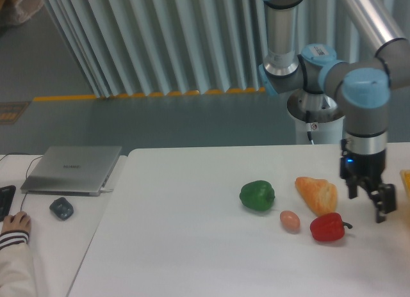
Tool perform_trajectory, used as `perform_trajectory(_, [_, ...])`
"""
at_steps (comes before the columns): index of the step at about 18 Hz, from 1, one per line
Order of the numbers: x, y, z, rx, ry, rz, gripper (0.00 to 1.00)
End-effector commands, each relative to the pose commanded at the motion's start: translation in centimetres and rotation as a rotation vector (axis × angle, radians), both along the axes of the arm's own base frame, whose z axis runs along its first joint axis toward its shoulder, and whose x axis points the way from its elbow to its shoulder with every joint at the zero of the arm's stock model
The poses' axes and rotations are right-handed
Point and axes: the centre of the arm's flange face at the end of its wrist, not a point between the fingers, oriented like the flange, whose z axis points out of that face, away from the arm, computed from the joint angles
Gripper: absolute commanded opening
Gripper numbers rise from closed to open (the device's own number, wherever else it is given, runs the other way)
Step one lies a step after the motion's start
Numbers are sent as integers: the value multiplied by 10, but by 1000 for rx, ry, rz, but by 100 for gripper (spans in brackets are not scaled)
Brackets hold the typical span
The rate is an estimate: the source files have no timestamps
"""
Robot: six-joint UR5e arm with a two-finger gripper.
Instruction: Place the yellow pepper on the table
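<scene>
My gripper (367,203) hangs open well above the white table (192,246) near its right end, with nothing between its fingers. It is to the right of and well above the red pepper (328,227). The yellow pepper does not show clearly. Only a yellow sliver (406,182) is visible at the right edge of the frame, just right of the gripper, and I cannot tell what it is.
On the table lie a green pepper (257,195), a small tan egg (290,221) and an orange-tan bread (317,194). To the left, a side desk holds a laptop (72,169), a mouse (61,208) and a person's hand (14,223).
</scene>
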Motion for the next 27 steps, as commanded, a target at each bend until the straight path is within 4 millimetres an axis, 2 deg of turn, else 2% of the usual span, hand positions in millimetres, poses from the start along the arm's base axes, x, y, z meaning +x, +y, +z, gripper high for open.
perform_trajectory(3, [-17,-12,-3,-19,13,-65,100])
perform_trajectory(5, [-36,-32,-6,-46,25,-111,100])
perform_trajectory(6, [-52,-50,-6,-49,27,-96,100])
perform_trajectory(8, [-68,-69,-6,-65,38,-138,100])
perform_trajectory(12, [-91,-92,-10,-85,52,-192,100])
perform_trajectory(17, [-110,-99,-24,-81,63,-168,100])
perform_trajectory(19, [-124,-107,-34,-73,66,-132,100])
perform_trajectory(22, [-133,-104,-50,-75,63,-127,100])
perform_trajectory(27, [-151,-111,-56,-77,63,-109,100])
